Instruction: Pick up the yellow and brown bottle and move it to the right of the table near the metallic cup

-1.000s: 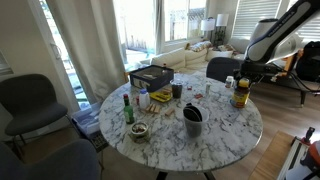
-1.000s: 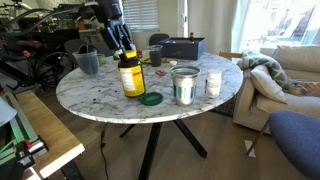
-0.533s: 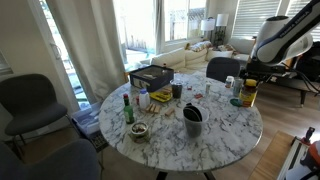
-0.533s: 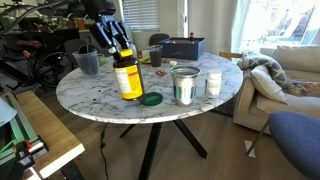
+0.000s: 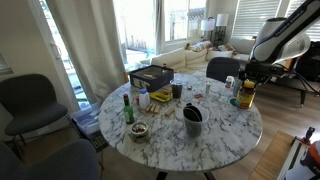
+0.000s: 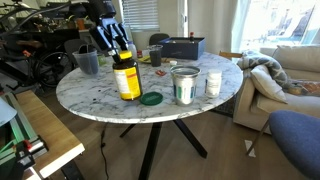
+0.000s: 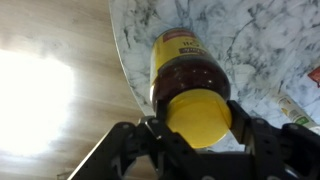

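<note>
Daylight pours into both exterior views I watch. In an exterior view the windows (image 5: 180, 20) behind the surface (image 5: 215, 140) are blown out to white, and the chairs (image 5: 30, 100) at the left sit in duller shade. In an exterior view a window (image 6: 275, 20) at the right is equally washed out, while the clutter (image 6: 35, 45) at the left is dim. The marble top is bright and evenly lit, with soft shadows. Both pictures are small and soft. In my wrist view the floor (image 7: 35, 95) glares white, the hand (image 7: 197, 132) along the bottom is dark and blurred, and the bottle (image 7: 185, 70) label is unreadable.
</note>
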{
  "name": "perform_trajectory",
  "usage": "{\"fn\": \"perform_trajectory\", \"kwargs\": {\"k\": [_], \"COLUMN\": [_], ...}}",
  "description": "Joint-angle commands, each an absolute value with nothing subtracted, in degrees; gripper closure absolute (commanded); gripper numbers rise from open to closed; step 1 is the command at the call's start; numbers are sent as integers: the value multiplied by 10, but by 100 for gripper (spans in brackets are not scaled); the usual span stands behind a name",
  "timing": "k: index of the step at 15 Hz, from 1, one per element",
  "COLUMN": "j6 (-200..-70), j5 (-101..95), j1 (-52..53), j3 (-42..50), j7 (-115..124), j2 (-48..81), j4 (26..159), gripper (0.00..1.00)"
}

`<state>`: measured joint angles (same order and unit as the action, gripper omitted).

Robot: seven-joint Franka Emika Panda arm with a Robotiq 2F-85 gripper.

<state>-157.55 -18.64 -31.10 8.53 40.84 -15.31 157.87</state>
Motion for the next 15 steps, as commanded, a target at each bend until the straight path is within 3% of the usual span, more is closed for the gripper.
{"fn": "perform_trajectory", "kwargs": {"k": [1,15], "j6": [-1589,-1511], "j5": [-160,-73], "j1": [-304,-266], "j3": [99,135], "j7": [377,198], "j2": [-144,-154], "j4": [1578,1564], "gripper": [64,64]}}
